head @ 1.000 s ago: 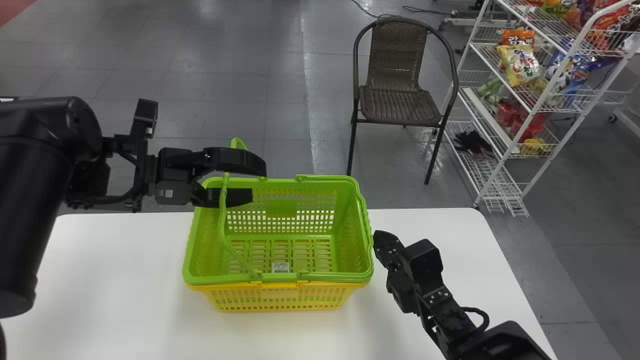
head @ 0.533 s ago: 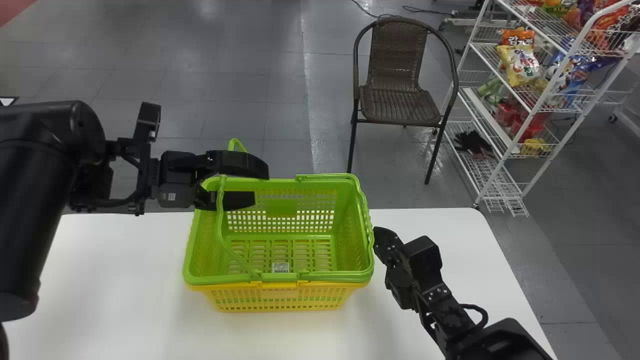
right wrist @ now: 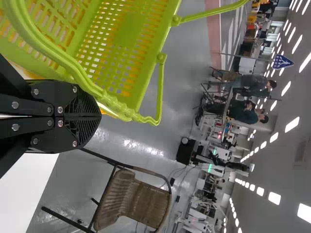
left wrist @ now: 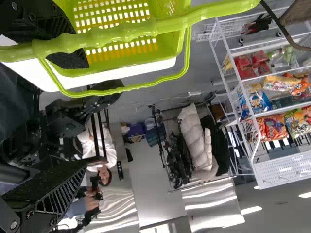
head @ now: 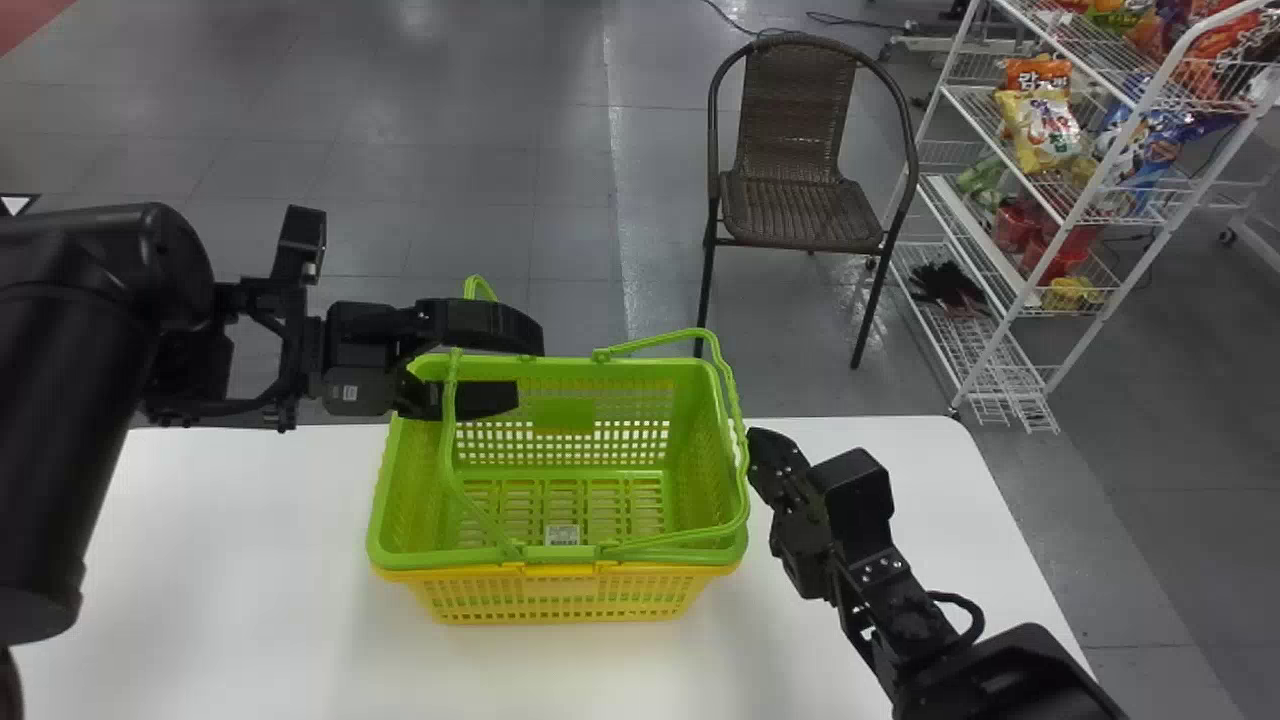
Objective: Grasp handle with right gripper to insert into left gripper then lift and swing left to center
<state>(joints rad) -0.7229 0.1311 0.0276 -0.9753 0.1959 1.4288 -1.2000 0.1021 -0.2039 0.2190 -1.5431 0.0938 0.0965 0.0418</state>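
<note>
My left gripper (head: pixel 515 362) stands open at the back left of the green basket (head: pixel 563 366), fingers above and below the raised left handle (head: pixel 446 440). In the left wrist view the left gripper (left wrist: pixel 87 114) has that handle (left wrist: pixel 116 33) crossing near one finger. Right of the basket, my right gripper (head: pixel 752 445) is shut, its tip against the partly raised right handle (head: pixel 736 415). In the right wrist view the right gripper's (right wrist: pixel 99 116) pressed-together fingers lie beside the handle's grip (right wrist: pixel 109 99), with nothing clearly between them.
The green basket is nested in a yellow basket (head: pixel 555 600) on the white table (head: pixel 230 540). Beyond the table stand a brown wicker chair (head: pixel 800 210) and, at the right, a white wire shelf (head: pixel 1075 210) with snack bags.
The right handle has swung up from the basket's rim, while the right gripper's tip has risen slightly beside it. The left gripper has shifted a little to the right.
</note>
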